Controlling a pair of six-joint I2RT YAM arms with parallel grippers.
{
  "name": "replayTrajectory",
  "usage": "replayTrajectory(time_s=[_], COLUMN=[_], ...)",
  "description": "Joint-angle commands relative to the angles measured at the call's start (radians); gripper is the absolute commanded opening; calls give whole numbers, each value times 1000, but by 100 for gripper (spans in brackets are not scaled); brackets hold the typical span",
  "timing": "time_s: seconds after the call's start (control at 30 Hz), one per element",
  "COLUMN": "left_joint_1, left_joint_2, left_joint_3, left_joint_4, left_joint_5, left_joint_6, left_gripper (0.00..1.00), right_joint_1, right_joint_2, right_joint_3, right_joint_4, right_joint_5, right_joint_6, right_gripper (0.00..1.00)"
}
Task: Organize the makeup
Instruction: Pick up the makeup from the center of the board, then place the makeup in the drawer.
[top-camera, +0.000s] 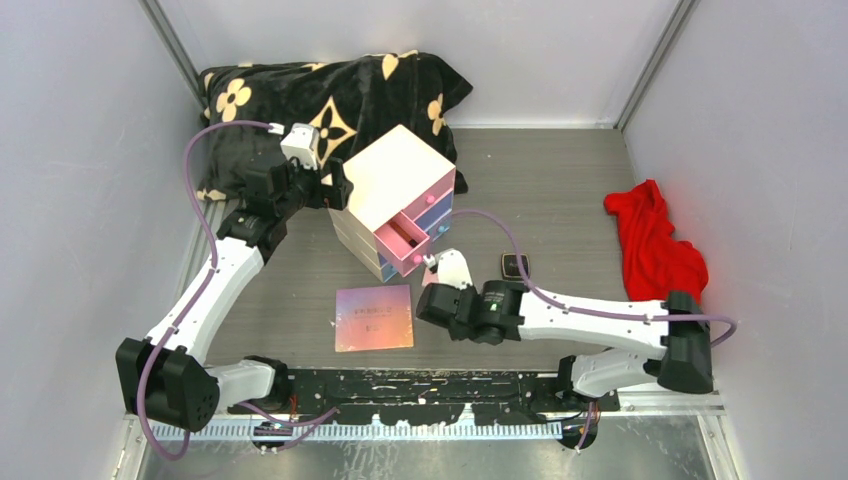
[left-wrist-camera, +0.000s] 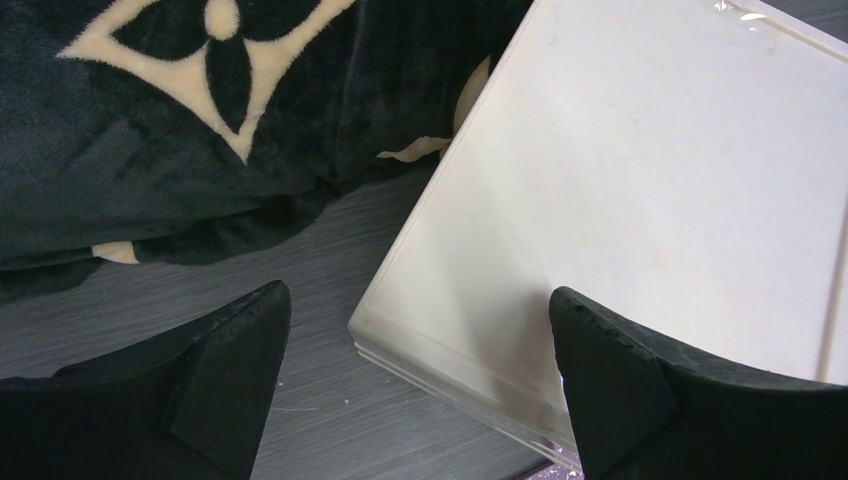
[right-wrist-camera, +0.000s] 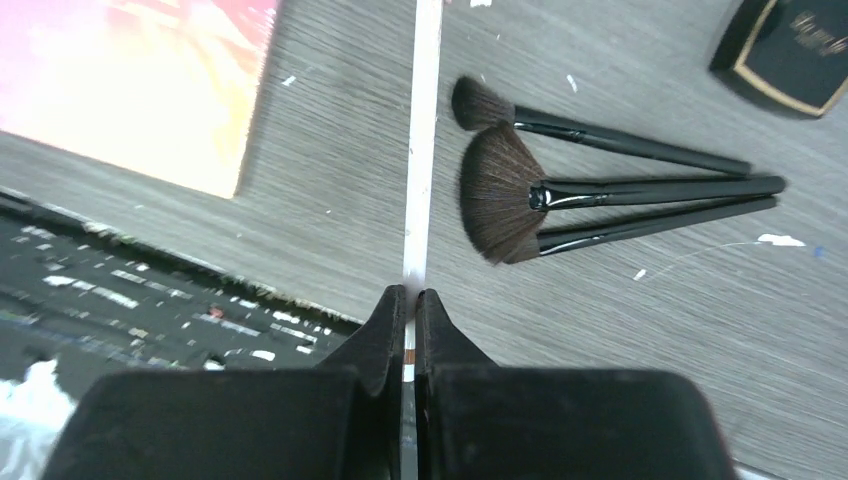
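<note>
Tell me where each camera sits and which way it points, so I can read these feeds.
Top: above and behind the bases, looking down on the table; left arm and right arm show.
Left wrist: looking down past its open fingers at the cream box corner and black blanket.
Right wrist: looking down past fingers shut on a white stick, at brushes, palette and black compact.
Shared: top and left wrist show box and blanket; top and right wrist show palette and compact.

Right wrist cam: the thin white stick runs off the frame at 12 o'clock, and its near end is buried between the fingers of the right hand. At 10 o'clock the palette is cropped and washed out. The black compact at 1 o'clock is cropped too, lettering unreadable.
</note>
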Motion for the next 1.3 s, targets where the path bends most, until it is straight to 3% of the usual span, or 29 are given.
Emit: replayTrajectory(time_s=[0.0,0.17,0.53,0.83,1.27], left_joint_1=[1,0,1,0,1], left_joint_2=[-10,-23,-20,-21,-13], left_joint_3=[1,-1,0,4,5], left_joint_4=[-40,-42,-34,-34,-24], left_joint_5=[-20,-18,-7,-6,2], left_joint_6=[22,20,15,17,16], left_gripper=[100,100,100,100,100], right_joint_1=[-1,-5,-75,-199,-238], right_joint_2=[-47,-7,161,247,433], right_joint_3=[203,412,792,898,1143], right_joint_4=[-235,-373,-430,-419,-539], right_joint_5=[22,23,-49,-215,-327], right_joint_6=[-63,-130,-337,-449,-530], right_gripper=[1,1,1,1,1])
